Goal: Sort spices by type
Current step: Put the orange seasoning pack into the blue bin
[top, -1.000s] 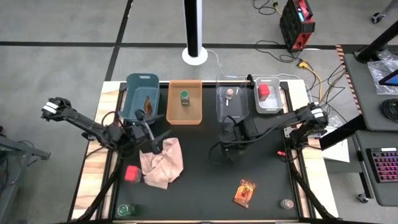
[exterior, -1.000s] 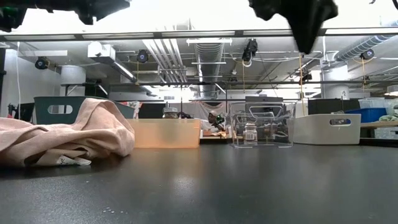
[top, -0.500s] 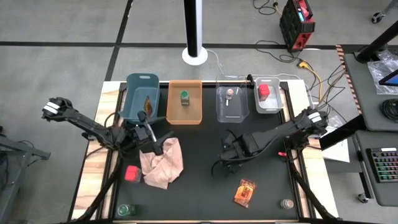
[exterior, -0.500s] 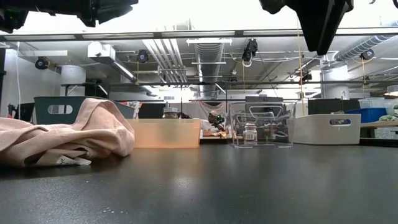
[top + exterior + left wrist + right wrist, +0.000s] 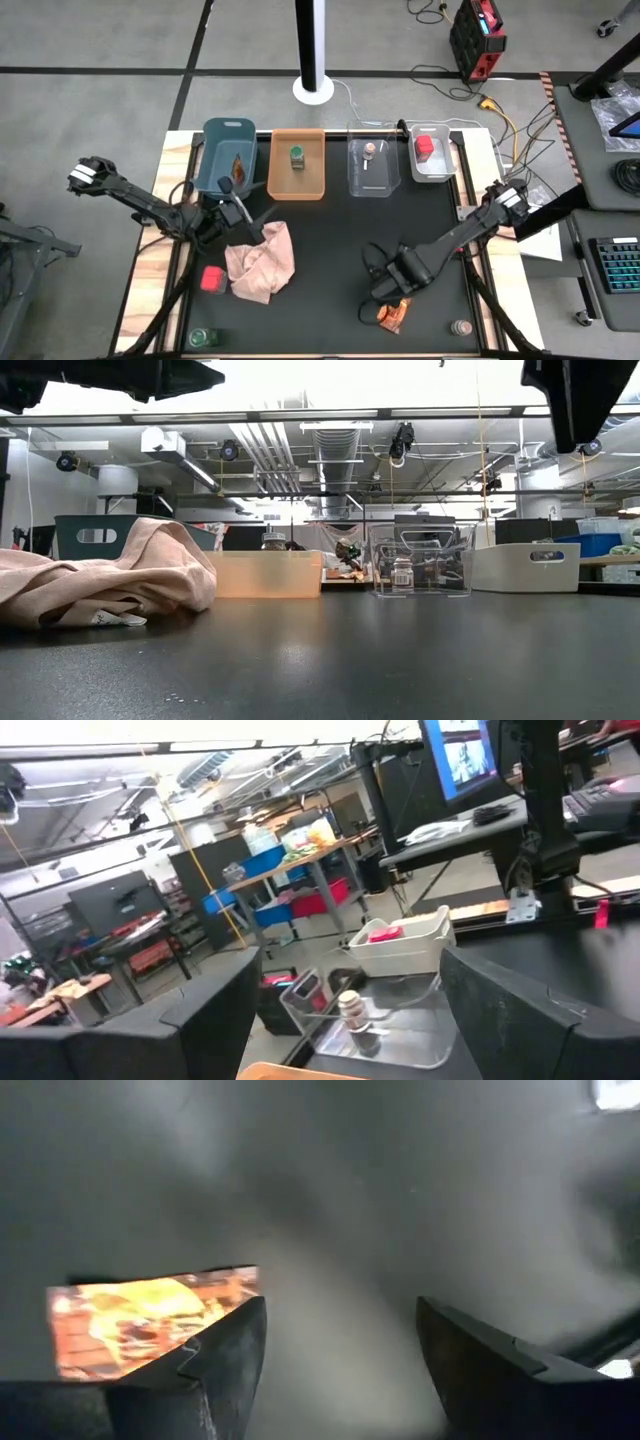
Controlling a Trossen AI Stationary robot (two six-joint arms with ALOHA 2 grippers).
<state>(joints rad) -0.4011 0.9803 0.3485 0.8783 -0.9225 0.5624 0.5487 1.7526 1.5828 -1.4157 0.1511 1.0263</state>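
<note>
The right gripper (image 5: 383, 300) hangs with fingers apart just over the orange foil packet (image 5: 392, 314). The left gripper (image 5: 250, 222) waits, fingers apart, above the pink cloth (image 5: 262, 262).

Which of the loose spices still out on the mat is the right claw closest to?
The orange-brown foil packet near the mat's front edge. The right claw, open, hangs right over it; the red box, green-capped jar and tan-lidded jar lie farther off.

Right gripper (image 5: 383, 300) spread wide and low; left gripper (image 5: 255, 222) spread, raised.
</note>
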